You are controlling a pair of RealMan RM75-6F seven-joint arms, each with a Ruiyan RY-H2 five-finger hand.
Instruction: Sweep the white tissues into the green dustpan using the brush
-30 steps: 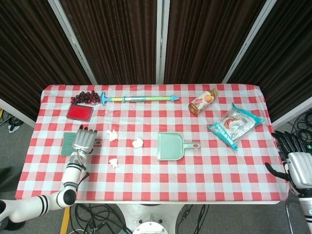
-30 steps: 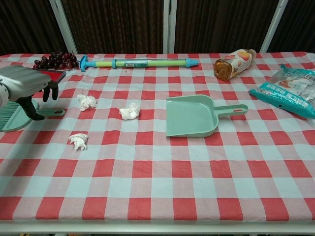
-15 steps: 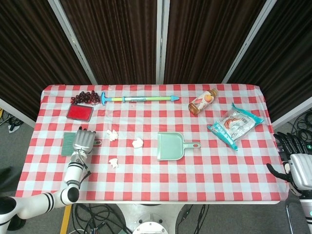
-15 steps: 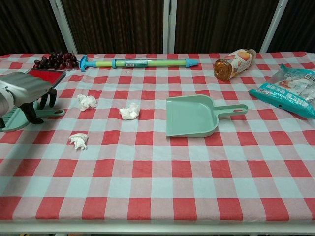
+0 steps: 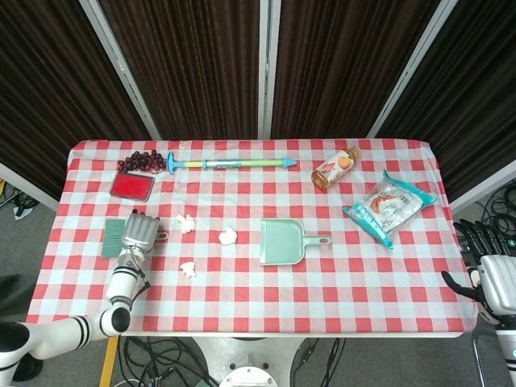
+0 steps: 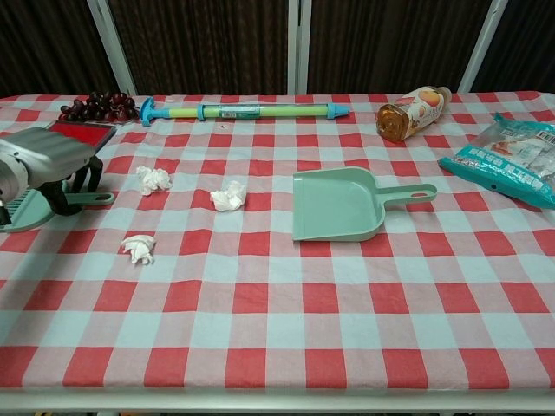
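The green brush [image 6: 24,210] lies flat at the table's left side, its handle [image 6: 89,198] pointing right. My left hand [image 6: 42,158] sits low over it, fingers and thumb hanging down on either side of the handle, not visibly clamped; the same left hand [image 5: 139,232] covers part of the brush [image 5: 114,238]. Three white tissues [image 6: 153,179] [image 6: 228,197] [image 6: 139,248] lie between the brush and the green dustpan [image 6: 336,204], whose mouth faces left. My right hand [image 5: 492,274] hangs off the table's right edge, fingers apart and empty.
At the back stand a red tray [image 5: 132,185], dark grapes [image 5: 139,160], a long blue-green pump toy [image 5: 228,164] and a lying drink bottle [image 5: 335,168]. A snack bag [image 5: 389,205] lies at the right. The dustpan's handle [image 6: 408,191] points right.
My left hand has sunk lower onto the brush handle and its fingers have come closer around it. The brush, tissues, dustpan and right hand have stayed put.
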